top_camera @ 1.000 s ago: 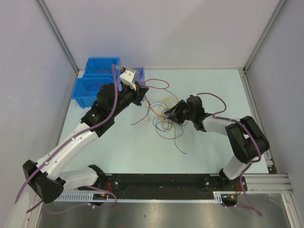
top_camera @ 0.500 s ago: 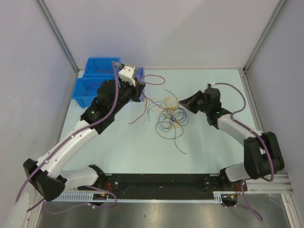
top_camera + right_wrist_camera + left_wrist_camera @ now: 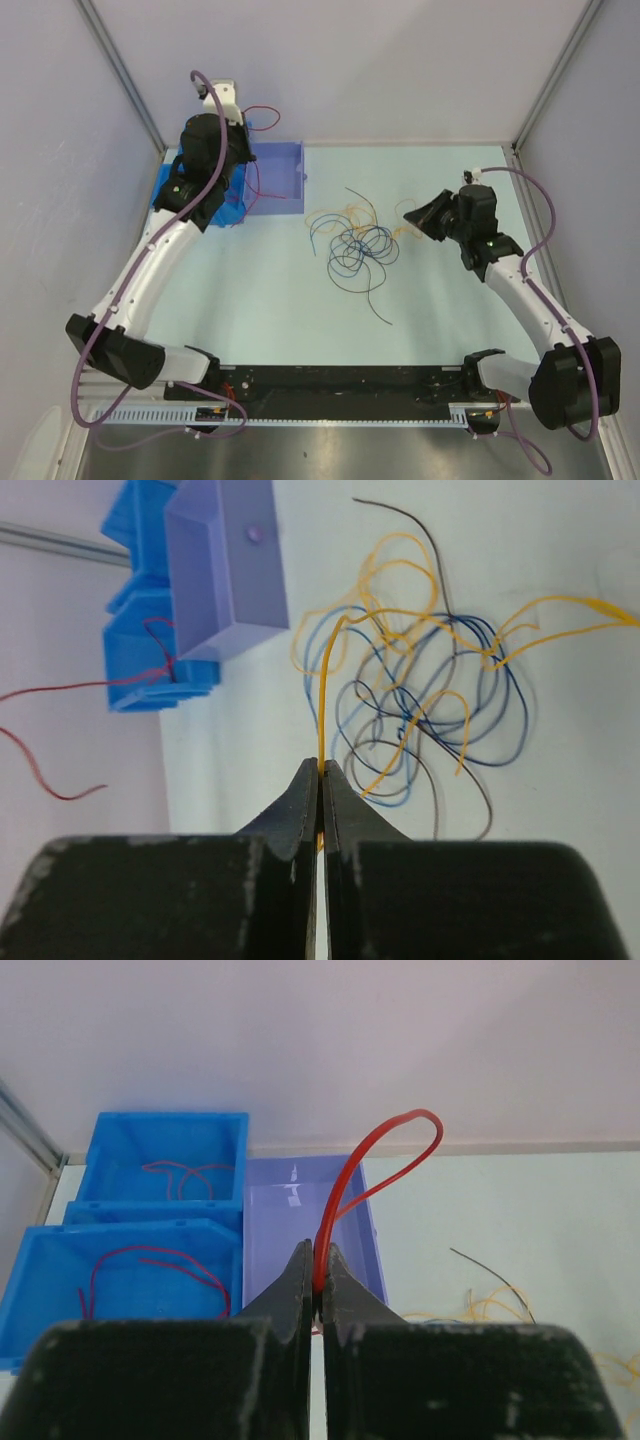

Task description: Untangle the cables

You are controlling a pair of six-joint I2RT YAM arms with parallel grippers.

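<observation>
1. cables (image 3: 355,245): a loose tangle of blue, dark and orange strands lying mid-surface, between the two arms.
2. red cable (image 3: 385,1132): apart from the tangle and lifted off the surface. it arches up in a loop out of the left pincer.
3. orange cable (image 3: 323,680): one end rises out of the tangle straight into the right pincer; the rest runs through the blue loops.
4. left pincer (image 3: 317,1260): closed tight, with the red cable pinched between its jaws. it is raised above the bins at the far left corner.
5. right pincer (image 3: 320,778): closed tight on the orange cable, near the tangle's right side.
6. blue bins (image 3: 165,1118): two, far left, with red strands lying in each. purple bin (image 3: 290,1230): touching them on their right.
7. surface (image 3: 250,300): pale green.
</observation>
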